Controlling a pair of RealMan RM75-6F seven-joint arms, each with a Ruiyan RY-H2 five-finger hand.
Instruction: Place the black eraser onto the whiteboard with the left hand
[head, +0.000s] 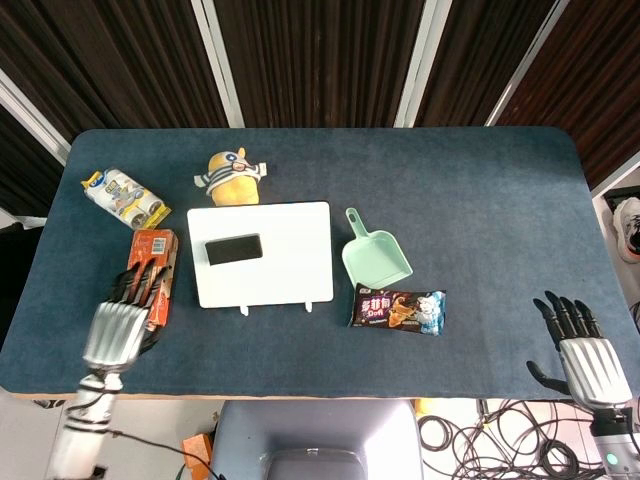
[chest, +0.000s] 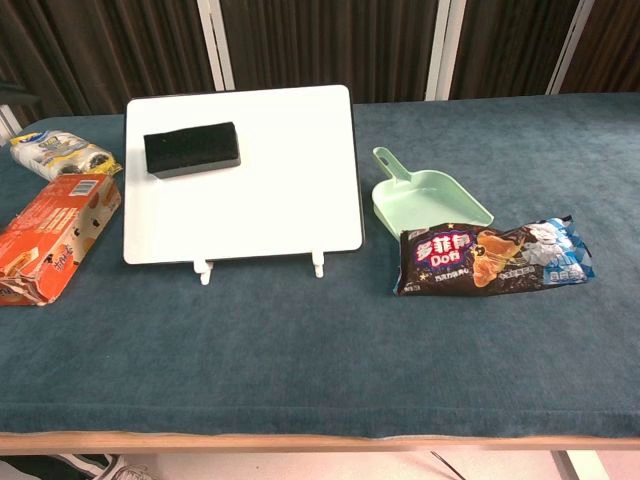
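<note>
The black eraser lies flat on the left part of the whiteboard, with nothing touching it. My left hand hangs over the table's front left, above the near end of the orange box, its fingers spread and holding nothing. It does not show in the chest view. My right hand is at the table's front right corner, fingers apart and empty.
An orange snack box lies left of the whiteboard. A wrapped roll pack and a yellow plush toy sit behind it. A green dustpan and a dark snack bag lie right of the board.
</note>
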